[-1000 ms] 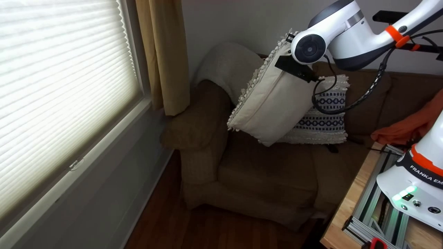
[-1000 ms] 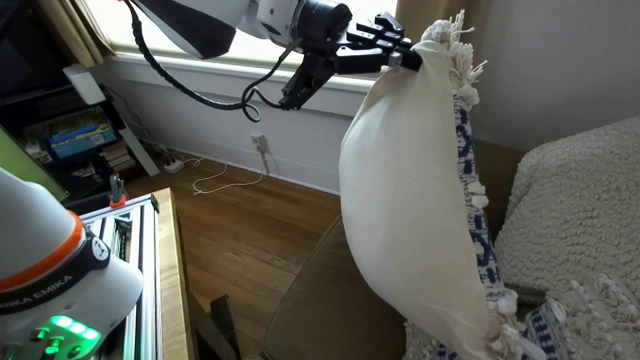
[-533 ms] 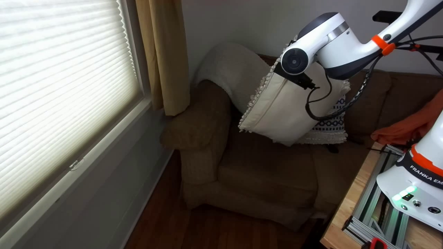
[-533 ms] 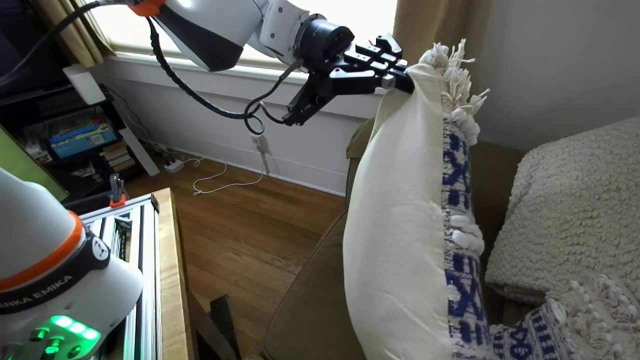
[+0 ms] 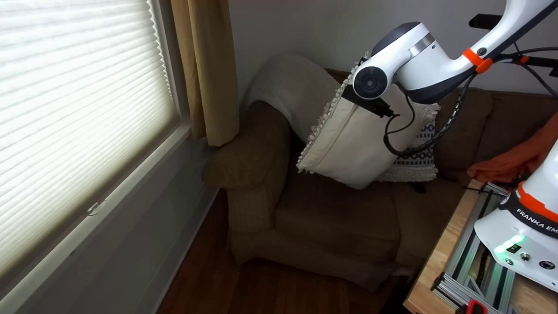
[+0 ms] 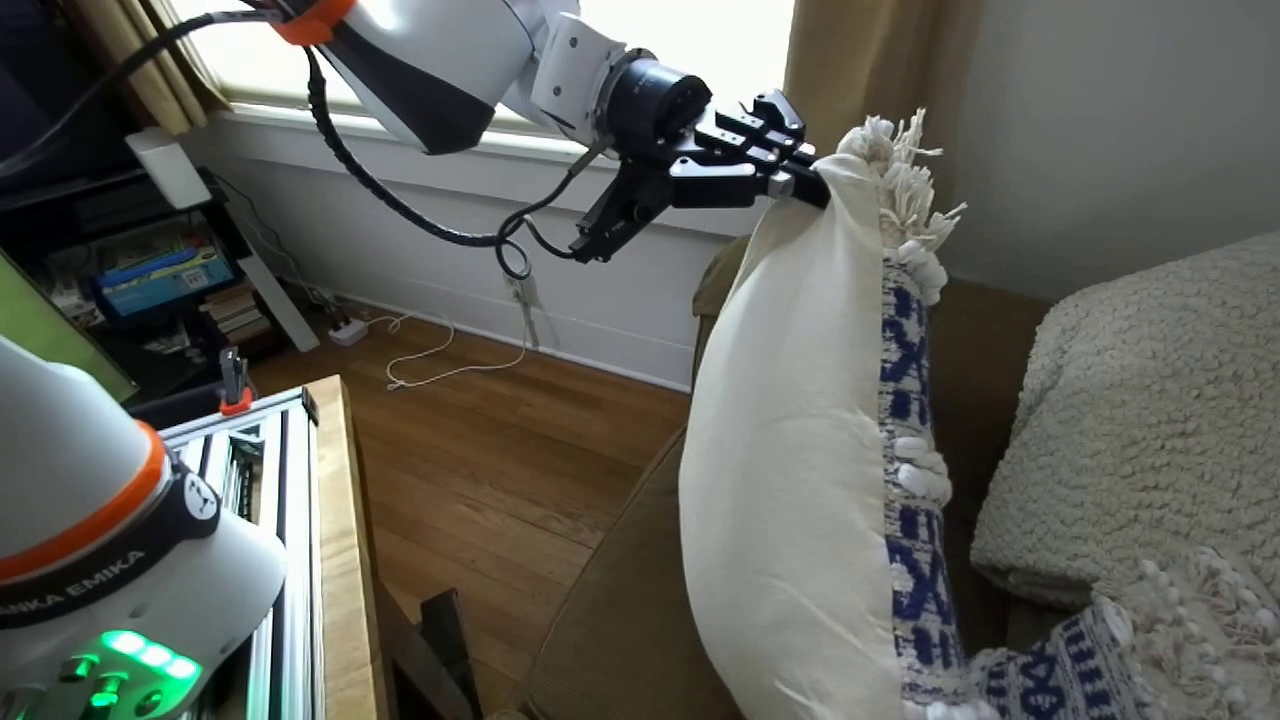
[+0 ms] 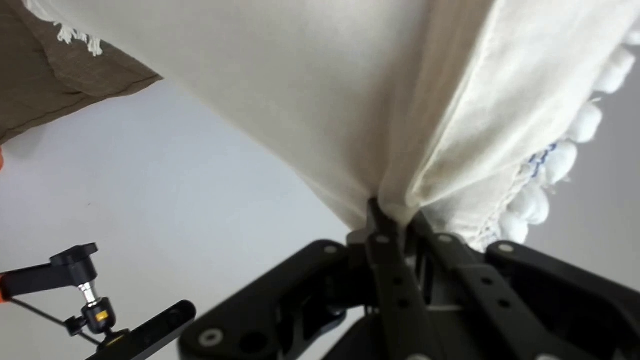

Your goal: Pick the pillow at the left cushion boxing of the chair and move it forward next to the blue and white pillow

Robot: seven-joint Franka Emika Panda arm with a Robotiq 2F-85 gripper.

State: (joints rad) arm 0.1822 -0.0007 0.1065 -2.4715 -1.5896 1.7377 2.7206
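Observation:
The pillow, cream-backed with a fringed edge, hangs tilted from my gripper in both exterior views [image 5: 357,148] [image 6: 780,450]. Its other face shows blue and white patterning at the edge. My gripper [image 6: 815,180] is shut on its upper edge; the wrist view shows the fabric [image 7: 300,75] bunched between the fingertips [image 7: 397,220]. The fingertips are mostly hidden behind the arm in an exterior view. The blue and white pillow [image 5: 418,163] [image 6: 1050,670] leans on the backrest, partly covered by the held pillow. The brown chair [image 5: 335,218] [image 6: 620,620] is below; whether the pillow touches its seat I cannot tell.
A fleecy beige throw [image 5: 292,91] drapes over the chair's arm. An orange cloth [image 5: 523,152] lies at the right. The wooden table [image 5: 431,257] with the robot base stands in front of the chair. A window blind [image 5: 87,122] and curtain [image 5: 213,78] flank the chair.
My gripper and the held pillow have moved lower and towards the blue and white pillow, covering more of it. In the last half second they moved only slightly further down. The grip holds.

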